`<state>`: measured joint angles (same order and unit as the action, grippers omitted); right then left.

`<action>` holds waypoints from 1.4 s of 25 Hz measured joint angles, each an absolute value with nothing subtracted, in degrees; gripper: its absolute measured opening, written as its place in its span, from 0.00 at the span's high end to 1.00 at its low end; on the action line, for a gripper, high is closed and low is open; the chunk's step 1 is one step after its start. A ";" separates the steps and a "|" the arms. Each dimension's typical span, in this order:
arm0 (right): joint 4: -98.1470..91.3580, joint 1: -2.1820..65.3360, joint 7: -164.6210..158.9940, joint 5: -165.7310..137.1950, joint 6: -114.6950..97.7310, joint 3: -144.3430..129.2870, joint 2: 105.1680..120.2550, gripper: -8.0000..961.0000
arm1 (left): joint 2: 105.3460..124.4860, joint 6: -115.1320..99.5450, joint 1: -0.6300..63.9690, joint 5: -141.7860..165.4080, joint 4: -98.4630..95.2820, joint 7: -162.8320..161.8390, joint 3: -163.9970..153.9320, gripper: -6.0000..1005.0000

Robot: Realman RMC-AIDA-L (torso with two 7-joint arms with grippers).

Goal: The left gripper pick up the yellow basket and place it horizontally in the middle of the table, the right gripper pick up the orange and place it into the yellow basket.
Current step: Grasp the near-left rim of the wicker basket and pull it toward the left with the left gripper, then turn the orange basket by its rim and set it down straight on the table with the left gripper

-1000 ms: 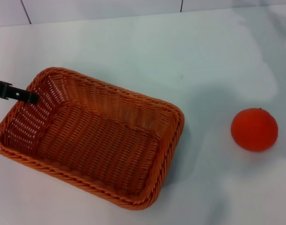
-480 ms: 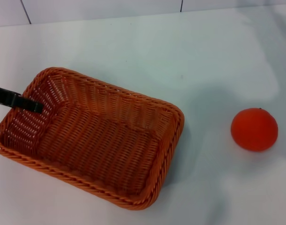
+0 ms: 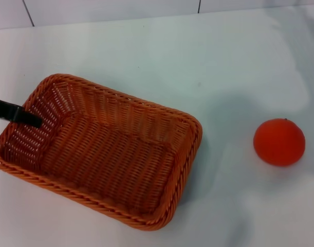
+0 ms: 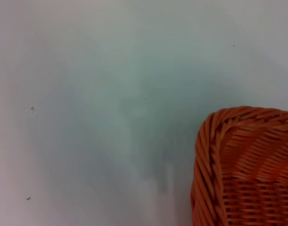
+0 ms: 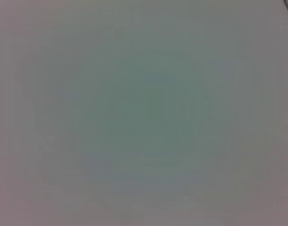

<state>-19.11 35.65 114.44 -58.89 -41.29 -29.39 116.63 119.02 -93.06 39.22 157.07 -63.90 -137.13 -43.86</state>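
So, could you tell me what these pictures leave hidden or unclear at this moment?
- Left gripper: the head view's edge cuts it off; only a black bar over the yellow basket rim shows, so its grip is unclear.
- Right gripper: in no view; the right wrist view shows only blank table.
- Basket in the left wrist view: only one corner, the rest cropped.
- Orange: its underside is hidden.

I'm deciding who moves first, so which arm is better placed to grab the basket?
Left. The left gripper sits at the yellow basket rim's left end; the right gripper is out of view.
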 joint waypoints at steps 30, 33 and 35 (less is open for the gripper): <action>-17.58 36.88 115.26 -58.89 -41.22 -28.12 116.01 0.06 | 118.66 -89.45 36.30 143.10 -57.43 -141.77 -19.68 0.83; -17.56 36.95 115.30 -58.89 -41.22 -28.13 116.01 0.06 | 120.06 -86.18 35.12 141.59 -56.36 -142.16 -19.63 0.83; -17.56 36.96 115.31 -58.89 -41.22 -28.13 116.01 0.06 | 120.73 -84.46 34.53 140.54 -55.55 -142.19 -19.66 0.83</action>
